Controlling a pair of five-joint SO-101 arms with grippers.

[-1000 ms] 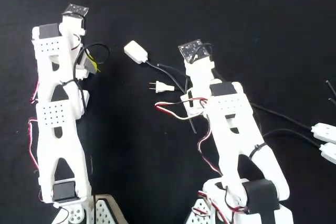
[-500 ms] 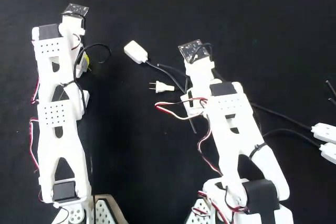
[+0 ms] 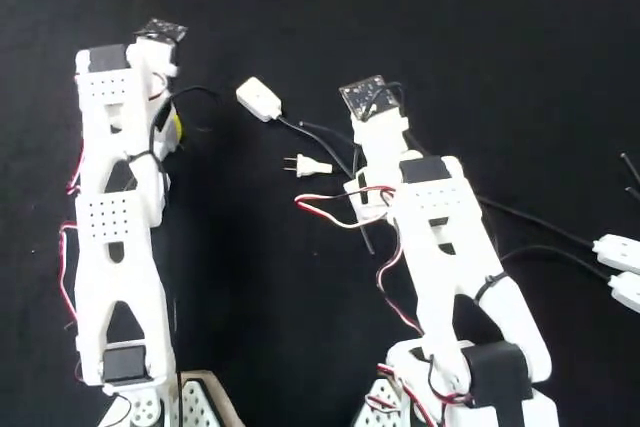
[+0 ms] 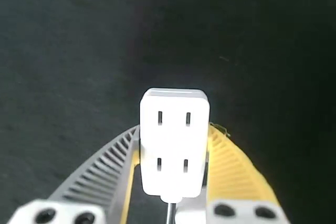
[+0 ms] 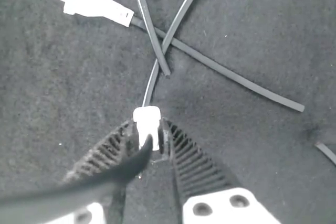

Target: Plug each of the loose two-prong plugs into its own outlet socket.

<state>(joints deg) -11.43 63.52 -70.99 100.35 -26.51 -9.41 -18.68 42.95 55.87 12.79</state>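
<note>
**Evidently both halves are being gripped, and alignment is looking like the weak point**

On the black table (image 3: pixel 520 67), the left arm (image 3: pixel 110 217) and the right arm (image 3: pixel 445 247) are sitting well apart, so bringing the two parts together is probably going to need a long carry. The cord (image 5: pixel 154 80) trailing from the right gripper (image 5: pixel 148 132) is running through crossed cables (image 5: pixel 161 39). It could be snagging them, or dragging the loose two-prong plug (image 3: pixel 308 166) that is lying between the arms. The outlet block (image 4: pixel 174 106) is being pinched only at its cord end, so a push against its slots may be tipping it in the grip. The small white plug body (image 5: pixel 147 118) is hiding its prongs, so their angle to the slots is uncertain.

The left gripper (image 4: pixel 174 129) is clamping the outlet block at the far left, with its grey and yellow fingers (image 4: pixel 226 166) pressing both flanks. The right gripper is squeezing the white plug body near the table's middle, its fingers nearly together and touching both sides.
</note>
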